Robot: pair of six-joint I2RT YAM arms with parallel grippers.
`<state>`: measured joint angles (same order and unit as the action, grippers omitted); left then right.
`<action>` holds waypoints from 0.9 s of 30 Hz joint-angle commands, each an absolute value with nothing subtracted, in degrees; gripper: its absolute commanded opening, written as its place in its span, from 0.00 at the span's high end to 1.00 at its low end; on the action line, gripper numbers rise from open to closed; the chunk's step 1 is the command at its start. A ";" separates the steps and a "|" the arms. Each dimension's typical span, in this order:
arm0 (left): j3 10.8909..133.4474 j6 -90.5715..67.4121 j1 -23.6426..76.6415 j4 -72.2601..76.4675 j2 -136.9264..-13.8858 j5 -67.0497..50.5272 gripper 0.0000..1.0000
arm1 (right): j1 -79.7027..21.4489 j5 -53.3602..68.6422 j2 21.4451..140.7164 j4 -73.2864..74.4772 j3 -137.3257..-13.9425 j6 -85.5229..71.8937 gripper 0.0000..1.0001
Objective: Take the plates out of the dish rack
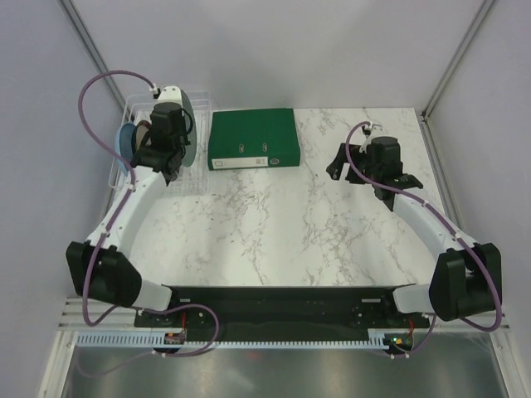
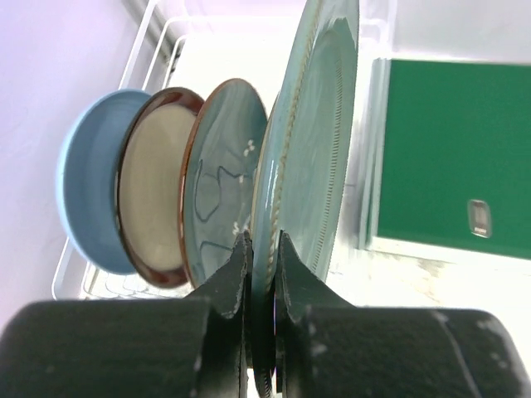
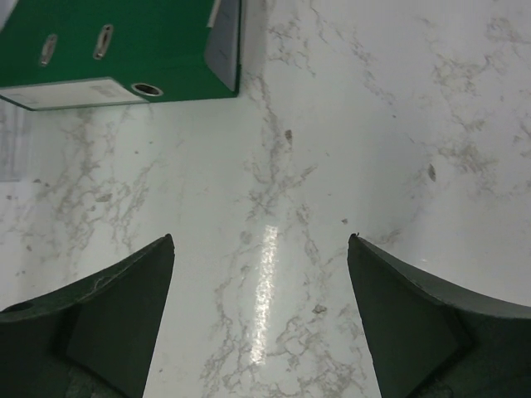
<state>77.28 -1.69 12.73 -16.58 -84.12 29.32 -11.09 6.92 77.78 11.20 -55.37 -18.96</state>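
The white wire dish rack stands at the table's far left. In the left wrist view several plates stand on edge in the rack: light blue, reddish-brown with cream centre and dark grey-blue. My left gripper is shut on the rim of the lifted grey-green plate, which also shows on edge in the top view. My right gripper is open and empty above the bare marble at the right.
A green rectangular binder lies flat right of the rack, also in the left wrist view and the right wrist view. The marble table runs between the arms. Metal frame posts stand at the back corners.
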 commanded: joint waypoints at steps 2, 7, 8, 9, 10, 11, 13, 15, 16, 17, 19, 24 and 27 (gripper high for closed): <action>81.30 -8.60 13.80 -15.54 -72.17 20.93 0.98 | -11.25 19.15 75.06 2.12 -54.14 -24.16 0.07; 76.65 -18.53 13.80 -15.83 -67.33 3.04 0.98 | -11.42 27.23 76.55 -3.15 -54.14 -27.85 0.08; 74.47 -19.94 13.80 -14.34 -67.24 0.29 0.98 | -11.77 27.77 76.81 -3.60 -54.40 -28.30 0.08; 73.05 -23.17 14.06 -12.93 -67.15 -2.52 0.98 | -12.13 28.38 77.25 -4.82 -54.40 -28.56 0.08; 71.47 -24.94 14.15 -11.44 -66.89 -6.81 0.98 | -12.39 29.17 77.43 -5.53 -54.58 -29.17 0.08; 68.58 -26.53 14.32 -7.77 -66.80 -8.33 0.98 | -13.00 29.44 77.69 -5.97 -54.67 -29.53 0.08; 66.02 -30.57 15.11 -4.59 -66.71 -11.58 0.98 | -13.53 30.32 78.66 -8.25 -54.67 -30.84 0.08; 63.55 -33.73 16.34 -1.51 -67.15 -12.65 0.98 | -14.06 31.29 79.80 -10.62 -54.67 -31.64 0.08; 62.76 -34.79 16.70 -0.36 -67.24 -14.48 0.98 | -14.32 31.72 80.15 -11.85 -54.41 -32.16 0.08; 61.27 -36.72 17.22 1.39 -67.24 -15.02 0.98 | -14.59 31.73 80.50 -12.56 -54.40 -32.95 0.09; 60.03 -38.31 18.80 4.91 -67.32 -15.90 0.98 | -15.03 31.73 82.08 -14.32 -54.23 -33.66 0.08; 58.89 -42.10 21.26 9.14 -68.12 -18.02 0.98 | -15.91 32.86 87.44 -17.56 -54.23 -35.24 0.09; 58.54 -43.33 22.15 10.89 -68.55 -18.28 0.98 | -16.43 35.32 89.90 -22.91 -53.00 -38.30 0.10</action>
<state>56.34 -36.32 21.02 -6.42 -70.17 -14.11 -15.68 31.20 87.05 -13.78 -54.00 -34.22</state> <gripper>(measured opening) 0.100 0.905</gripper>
